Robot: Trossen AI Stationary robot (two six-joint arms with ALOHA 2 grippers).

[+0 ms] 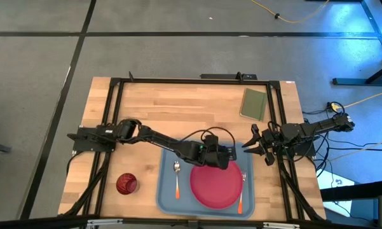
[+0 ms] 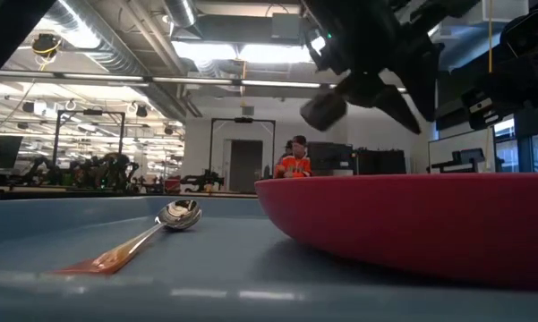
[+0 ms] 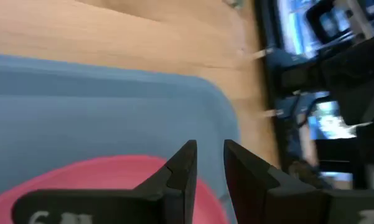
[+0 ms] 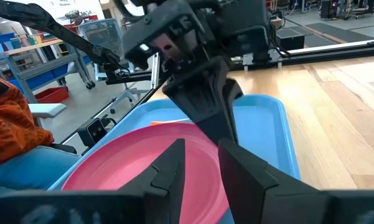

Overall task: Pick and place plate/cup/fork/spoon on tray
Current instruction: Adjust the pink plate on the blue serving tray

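Note:
The pink-red plate [image 1: 215, 187] lies flat in the light blue tray [image 1: 166, 198]. The spoon [image 1: 177, 177] lies in the tray left of the plate. The fork [image 1: 241, 194] lies in the tray at the plate's right. The dark red cup [image 1: 126, 184] stands on the table left of the tray. My left gripper [image 1: 234, 154] hovers over the plate's far rim, clear of it in the low view [image 2: 362, 98]. Its fingers are a little apart with nothing between them [image 3: 208, 152]. My right gripper [image 1: 251, 145] is open and empty, right of the tray's far right corner.
A green pad [image 1: 254, 104] lies at the table's far right. The black frame rails [image 1: 114, 114] run along the table's left, far and right sides. Bare wood lies between the tray and the far edge.

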